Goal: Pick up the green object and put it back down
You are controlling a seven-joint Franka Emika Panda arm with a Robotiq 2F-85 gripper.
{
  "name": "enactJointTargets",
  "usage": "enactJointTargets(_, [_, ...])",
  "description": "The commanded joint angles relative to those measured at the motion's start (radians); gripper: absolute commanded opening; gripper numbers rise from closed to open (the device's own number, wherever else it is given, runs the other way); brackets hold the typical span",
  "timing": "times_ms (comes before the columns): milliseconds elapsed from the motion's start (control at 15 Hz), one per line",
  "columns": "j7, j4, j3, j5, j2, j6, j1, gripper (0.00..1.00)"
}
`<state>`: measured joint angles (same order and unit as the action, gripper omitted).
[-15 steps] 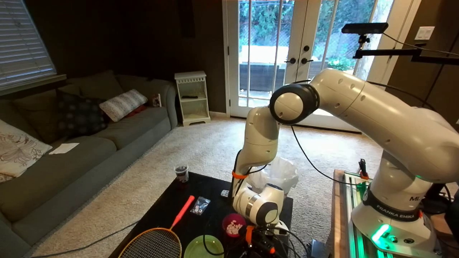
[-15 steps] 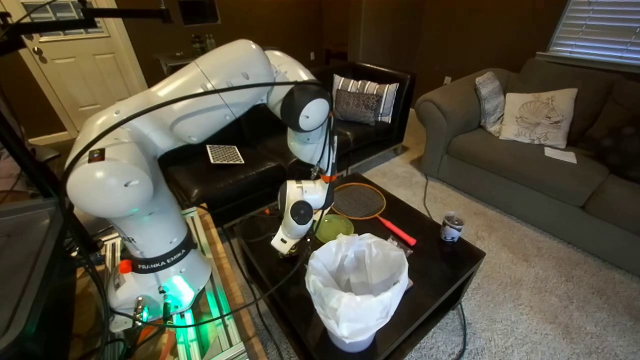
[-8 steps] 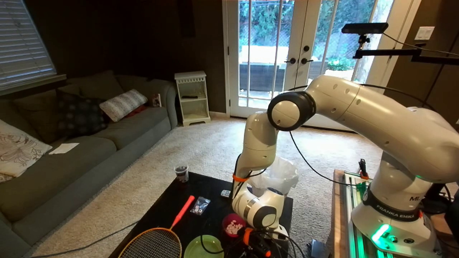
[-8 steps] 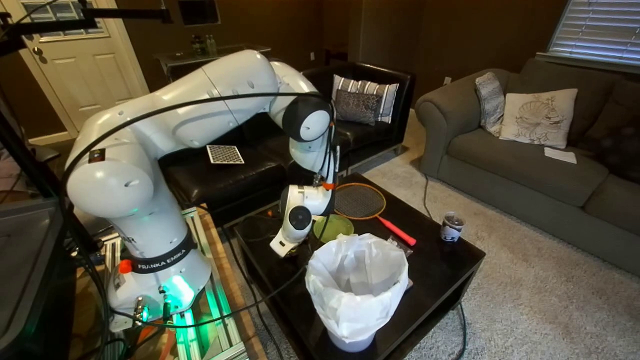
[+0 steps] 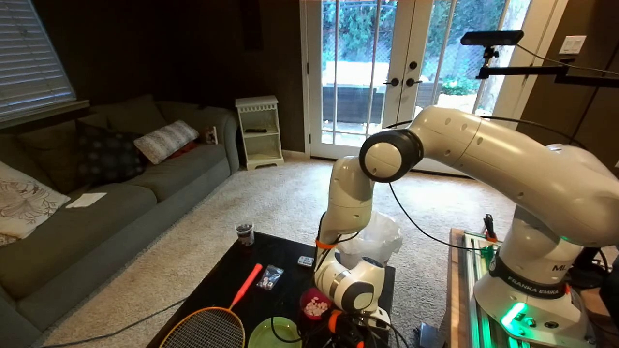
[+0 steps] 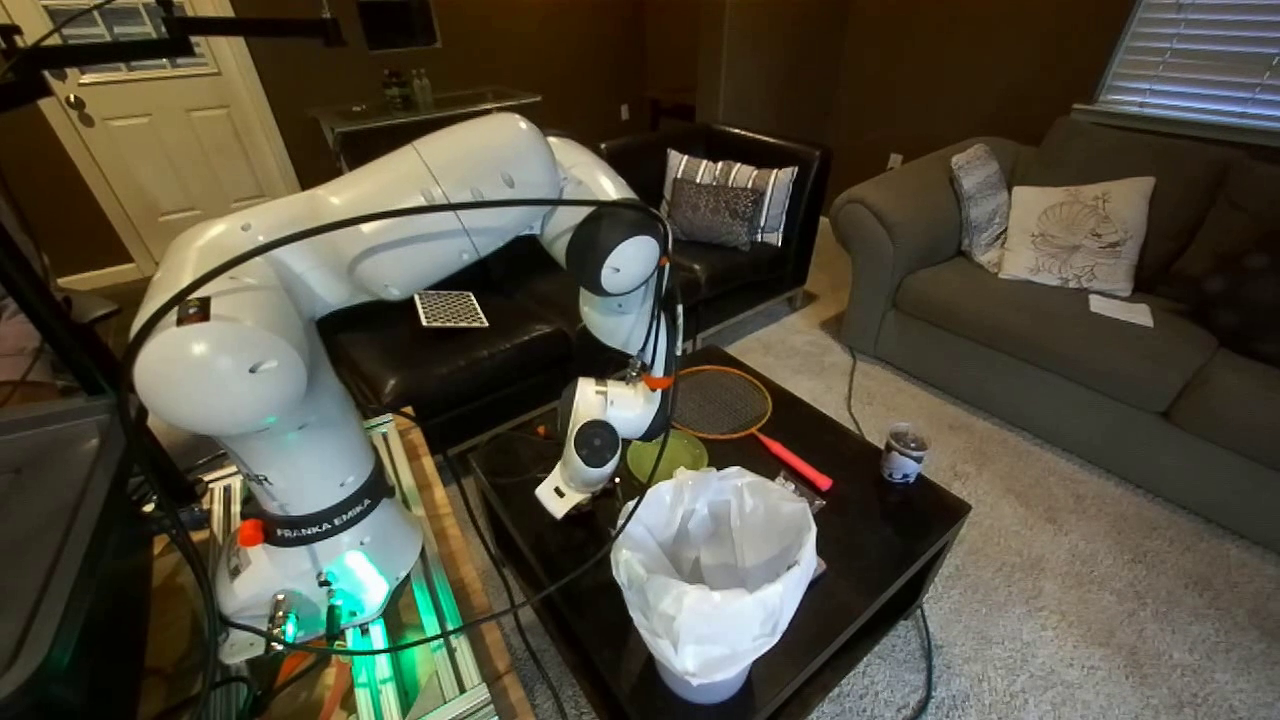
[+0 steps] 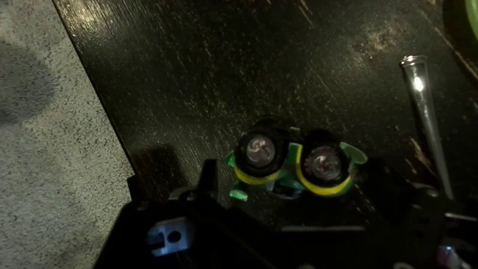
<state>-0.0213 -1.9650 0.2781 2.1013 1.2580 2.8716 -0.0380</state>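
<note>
Had claw [image 7: 287,175] spread, seemingly astride green toy [image 7: 293,166] | likely needed straight descent, centred squeeze | risked nudging metal utensil [image 7: 425,100] near toy

On the dark wooden coffee table [image 6: 870,530] lies an orange-framed, pink-handled badminton racket [image 6: 745,420]. Near the table's corner stands a clear plastic cup [image 6: 904,455]. The table also holds a magenta bowl [image 5: 312,294] of pale pieces [image 5: 316,308], a white remote [image 5: 305,261] and a clear plastic packet [image 5: 270,278]. A bin lined with white plastic [image 6: 715,590] is just beside the table; a grey-green fabric sofa [image 6: 1020,320] stands well apart from it.
</note>
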Motion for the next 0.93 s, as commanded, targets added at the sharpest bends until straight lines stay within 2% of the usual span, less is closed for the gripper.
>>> enactJointTargets(0, [0.0, 0.036, -0.013, 0.058, 0.027, -0.003, 0.012, 1.0])
enactJointTargets(267, [0.002, 0.05, -0.021, 0.093, 0.037, -0.004, 0.012, 1.0])
enactJointTargets(533, [0.028, 0.056, -0.01, 0.07, 0.055, -0.008, 0.0, 1.0])
enactJointTargets(600, [0.13, 0.039, -0.069, 0.038, 0.034, -0.074, 0.084, 1.0])
enactJointTargets(867, [0.203, 0.051, -0.102, 0.03, 0.052, -0.137, 0.126, 1.0])
